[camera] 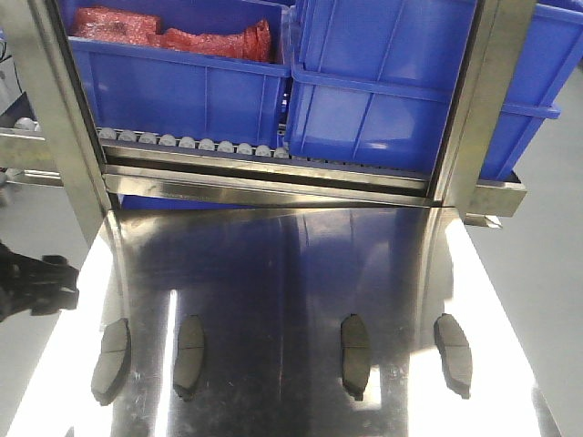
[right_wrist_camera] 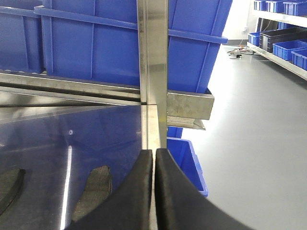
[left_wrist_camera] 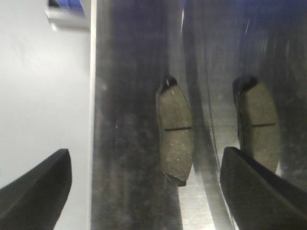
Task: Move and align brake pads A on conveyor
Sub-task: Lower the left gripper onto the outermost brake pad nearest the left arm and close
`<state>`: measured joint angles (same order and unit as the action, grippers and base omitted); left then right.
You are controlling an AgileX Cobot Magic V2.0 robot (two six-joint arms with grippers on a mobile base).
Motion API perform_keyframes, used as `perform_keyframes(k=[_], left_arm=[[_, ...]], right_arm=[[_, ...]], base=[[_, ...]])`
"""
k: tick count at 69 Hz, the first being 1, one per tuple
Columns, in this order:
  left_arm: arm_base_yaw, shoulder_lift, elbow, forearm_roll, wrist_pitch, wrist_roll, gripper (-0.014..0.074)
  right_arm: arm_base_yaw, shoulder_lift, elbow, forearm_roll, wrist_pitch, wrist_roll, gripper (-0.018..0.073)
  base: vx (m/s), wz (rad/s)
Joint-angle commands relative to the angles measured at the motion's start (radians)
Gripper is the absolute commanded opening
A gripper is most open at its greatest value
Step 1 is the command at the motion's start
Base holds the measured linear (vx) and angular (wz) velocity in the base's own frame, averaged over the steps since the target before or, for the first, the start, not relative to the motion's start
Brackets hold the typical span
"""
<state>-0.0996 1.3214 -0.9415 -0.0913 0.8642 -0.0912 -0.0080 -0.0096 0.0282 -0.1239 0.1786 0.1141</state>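
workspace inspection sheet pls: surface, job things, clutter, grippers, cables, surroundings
surface: shiny steel tabletop with glare streaks; no black belt in view
job's things: four brake pads lying flat in a row near the front edge, none touching, wider gap in the middle
clutter: nothing seen
grippers: left gripper jaws wide open, empty, by the table's left edge; right gripper jaws shut, empty
cables: what looks like a small tangle on the far floor
surroundings: blue bins on rollers behind the table, red material in one; grey floor; shelf of more bins to the right
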Motion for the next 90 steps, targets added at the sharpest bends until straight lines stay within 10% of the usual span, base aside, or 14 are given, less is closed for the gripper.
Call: perform_keyframes(k=[1, 29, 90], left_arm=[[-0.036, 0.041, -0.047, 0.012, -0.020, -0.047, 0.0590], [-0.179, 0.339, -0.247, 0.086, 0.156, -0.161, 0.0590], [-0.188, 0.472, -0.247, 0.074, 0.091, -0.257, 0.0590]], right_arm=[[-0.001, -0.013, 0.010, -0.006, -0.074, -0.009, -0.0007], [-0.001, -0.013, 0.010, -0.006, -0.074, -0.009, -0.0007], [-0.001, -0.013, 0.010, -0.006, -0.074, -0.009, -0.0007]], base=[[0.00, 0.00], [0.00, 0.00], [0.00, 0.00]])
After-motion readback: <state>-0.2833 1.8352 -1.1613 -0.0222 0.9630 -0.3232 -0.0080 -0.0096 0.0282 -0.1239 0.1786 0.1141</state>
